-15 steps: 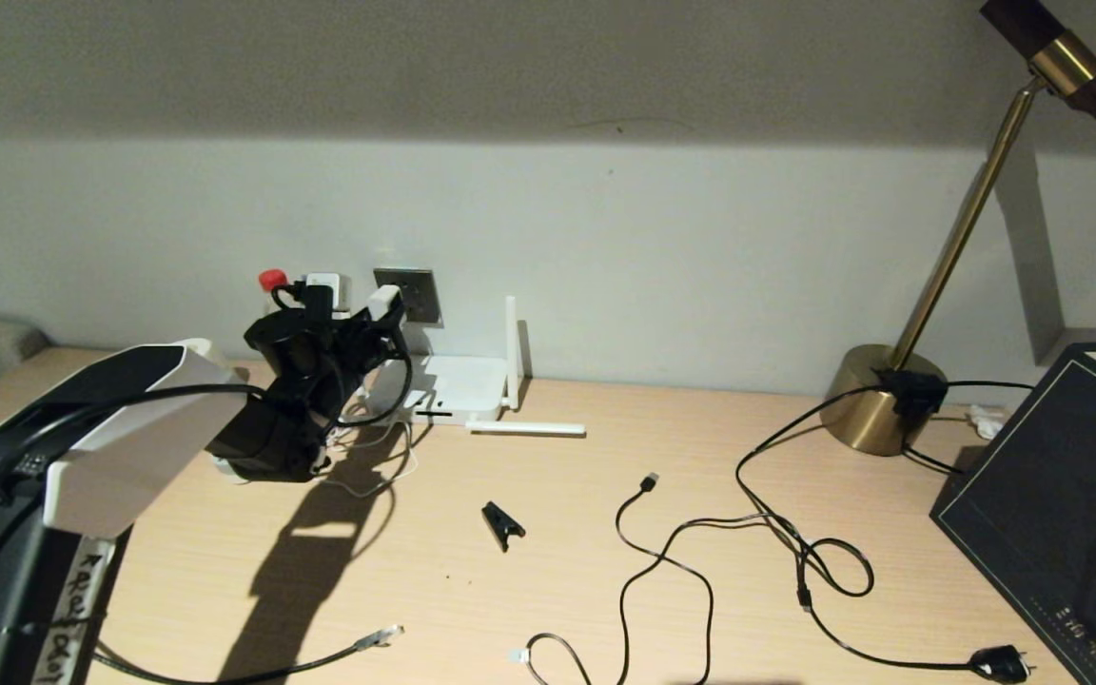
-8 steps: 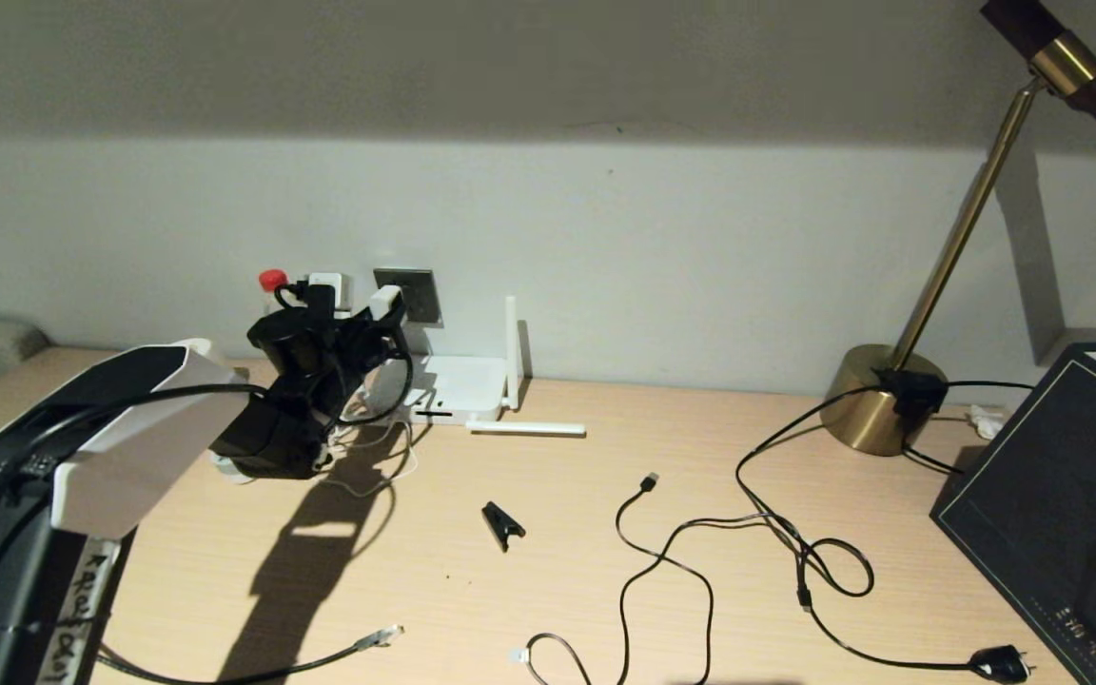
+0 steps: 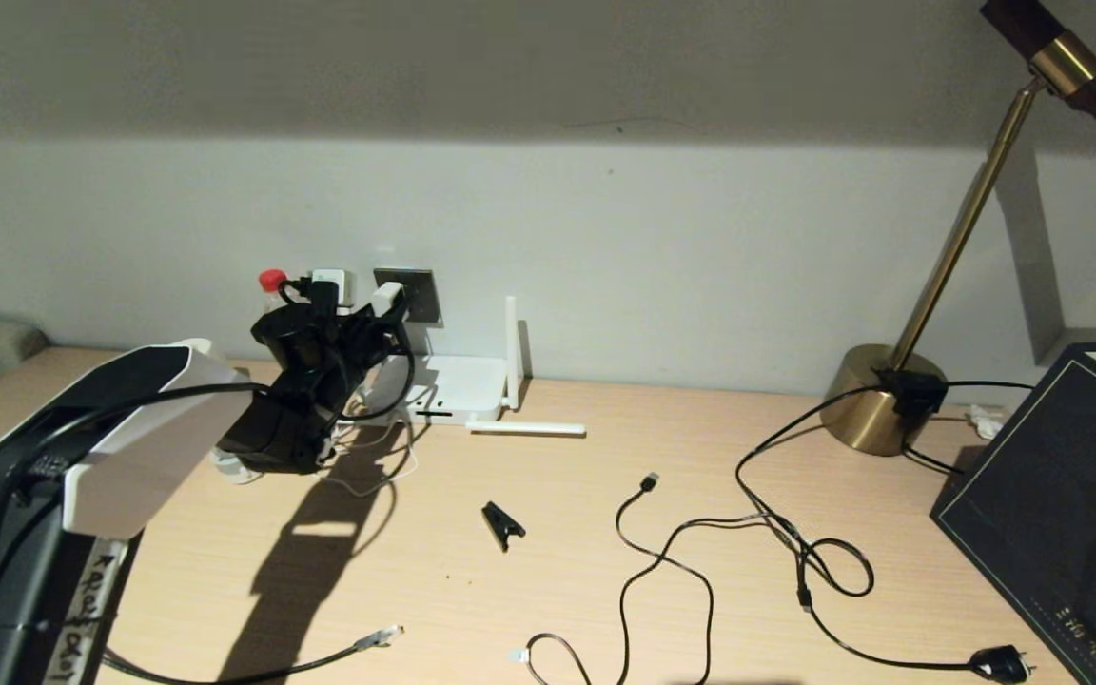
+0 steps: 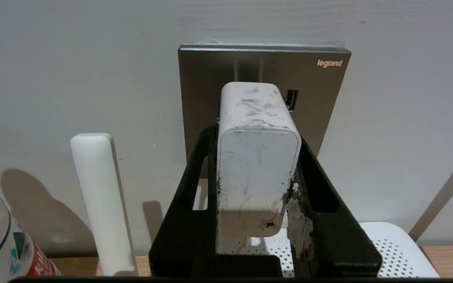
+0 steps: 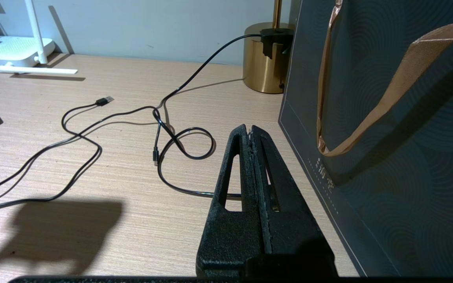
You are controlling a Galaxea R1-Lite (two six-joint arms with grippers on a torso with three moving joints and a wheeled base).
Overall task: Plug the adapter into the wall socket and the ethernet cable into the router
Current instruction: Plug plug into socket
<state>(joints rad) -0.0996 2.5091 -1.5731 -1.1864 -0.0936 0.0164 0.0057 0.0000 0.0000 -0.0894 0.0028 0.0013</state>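
Our left gripper [image 4: 256,173] clamps the adapter [image 4: 256,157] — long axis aimed at the wall socket [image 4: 264,78], dead ahead at 12 o'clock; right gripper [image 5: 252,135] closed, empty.

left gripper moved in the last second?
No. The left gripper, shut on the adapter, has stayed almost still by the wall socket in the head view.

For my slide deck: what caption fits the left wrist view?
Left claw holding the white adapter against the grey wall socket, above the router.
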